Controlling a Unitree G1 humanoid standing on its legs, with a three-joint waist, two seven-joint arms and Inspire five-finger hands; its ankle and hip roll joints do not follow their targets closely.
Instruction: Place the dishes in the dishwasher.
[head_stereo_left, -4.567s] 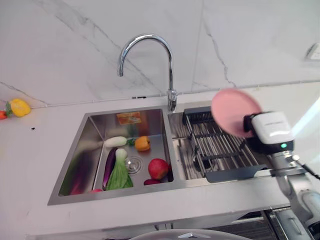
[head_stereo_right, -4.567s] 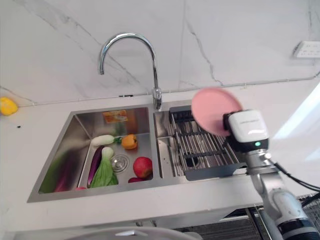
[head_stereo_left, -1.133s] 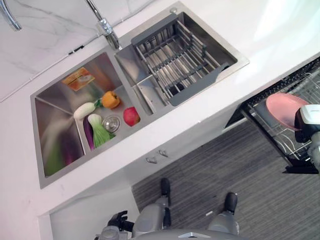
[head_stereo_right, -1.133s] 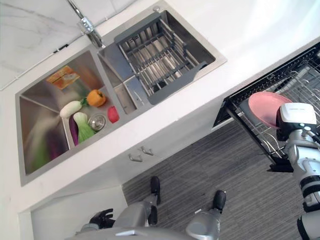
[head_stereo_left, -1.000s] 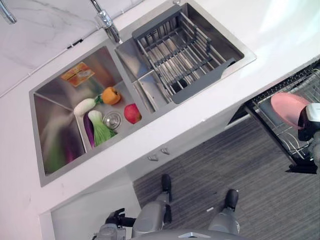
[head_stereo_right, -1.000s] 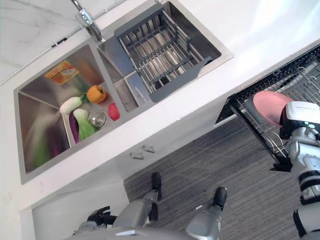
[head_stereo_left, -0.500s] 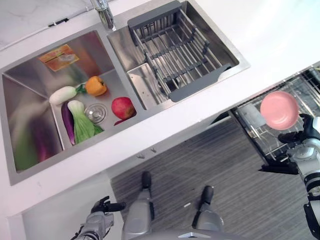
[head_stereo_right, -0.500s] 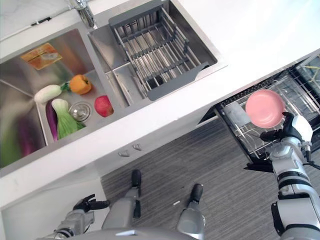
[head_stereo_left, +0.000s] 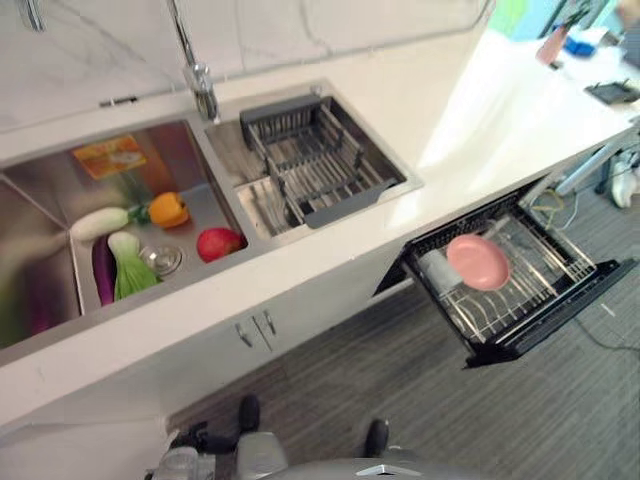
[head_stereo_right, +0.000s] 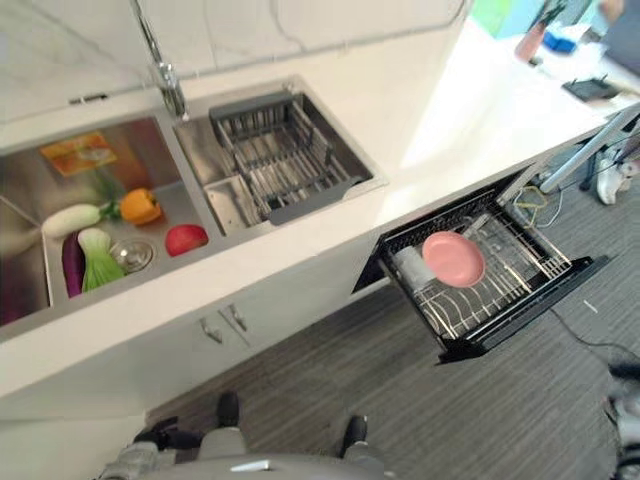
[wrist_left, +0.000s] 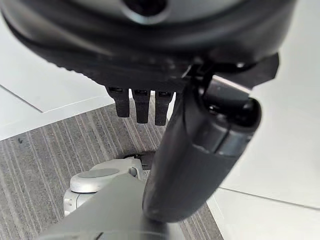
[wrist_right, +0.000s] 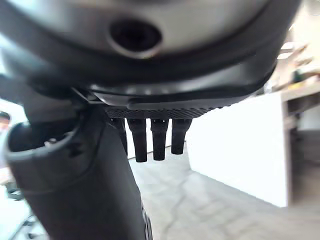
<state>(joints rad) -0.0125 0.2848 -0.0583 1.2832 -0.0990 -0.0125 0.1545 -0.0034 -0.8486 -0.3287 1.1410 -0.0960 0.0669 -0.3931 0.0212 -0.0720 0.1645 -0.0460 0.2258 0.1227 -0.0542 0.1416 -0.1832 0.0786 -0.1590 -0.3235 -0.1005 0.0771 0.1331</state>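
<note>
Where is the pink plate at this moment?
In the left eye view the pink plate lies in the pulled-out dishwasher rack, at the scene's right, below the counter edge, beside a clear glass.

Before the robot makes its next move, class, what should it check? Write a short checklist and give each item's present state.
1. Pink plate lies in the rack: ok.
2. Rack pulled out from under the counter: ok.
3. Right hand holds nothing, fingers straight: ok.
4. Left hand holds nothing: ok.
5. Dishes left in the sink basket: none seen, ok.
6. Plate seated firmly between the rack's wires: cannot tell.
</note>
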